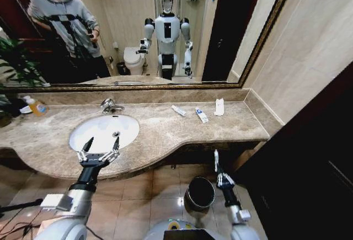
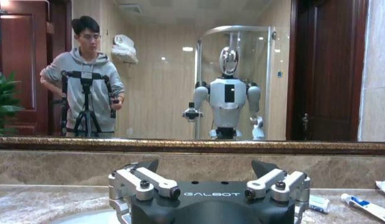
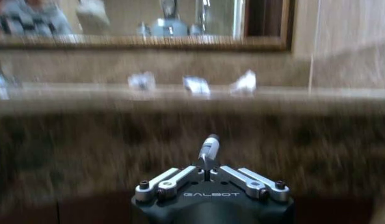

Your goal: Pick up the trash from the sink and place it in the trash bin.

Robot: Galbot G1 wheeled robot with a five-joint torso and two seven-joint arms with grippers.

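Right gripper (image 1: 216,160) pinches a thin white stick (image 1: 216,159) above the glossy round trash bin (image 1: 200,192); left gripper's (image 1: 101,140) jaws wide.

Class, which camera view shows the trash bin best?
The head view: the trash bin stands whole on the floor below the countertop, beside the right gripper. The wrist views face the countertop and mirror, so they give nothing of the bin.

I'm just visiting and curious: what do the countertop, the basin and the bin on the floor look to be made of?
The countertop looks like polished beige marble or similar stone, going by its mottled veining. The sink seems glazed white ceramic: smooth, uniformly white. The trash bin is shiny silver-grey with a dark inside, plastic or metal; I can't tell which.
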